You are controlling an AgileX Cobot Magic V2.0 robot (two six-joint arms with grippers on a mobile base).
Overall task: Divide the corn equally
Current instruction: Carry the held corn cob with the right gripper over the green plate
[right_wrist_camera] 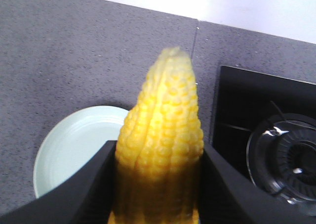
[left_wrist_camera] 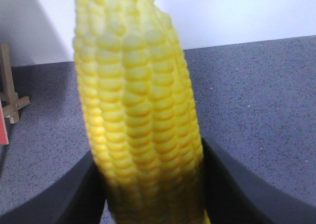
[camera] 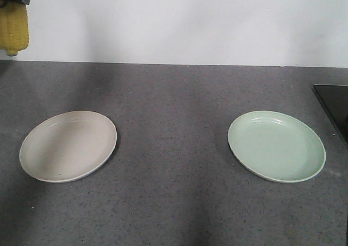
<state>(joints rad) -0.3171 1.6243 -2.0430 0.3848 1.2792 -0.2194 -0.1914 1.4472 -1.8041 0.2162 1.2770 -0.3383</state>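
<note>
On my left wrist camera, the left gripper (left_wrist_camera: 153,184) is clamping a corn cob (left_wrist_camera: 140,110) between its two dark fingers (left_wrist_camera: 74,194), one pressing on each side of the cob's lower part. The cob is filling most of that view, standing upright from the jaws with its tapered end pointing away from the camera, over the grey speckled counter (left_wrist_camera: 256,110). Off to the far left of that view I am seeing a small wooden stand (left_wrist_camera: 11,93) on the counter, with a sliver of something red beside it that I cannot identify.

On my right wrist camera, the right gripper (right_wrist_camera: 158,184) is gripping a second corn cob (right_wrist_camera: 163,140) the same way, fingers (right_wrist_camera: 94,184) closing against both sides of it, pointed tip up. Below and behind that cob, the green plate (right_wrist_camera: 69,145) is sitting on the counter, partly hidden by the cob and the left finger. To the right, a black stovetop (right_wrist_camera: 256,115) with a round burner (right_wrist_camera: 291,159) is lying beside the counter surface.

In the front-facing view, the beige plate (camera: 68,145) and the green plate are resting well apart on the counter, neither holding anything. High in the top left corner, the first cob is hanging tip down beneath the dark gripper, in front of the white wall (camera: 190,23). The right arm is not showing in this view.
</note>
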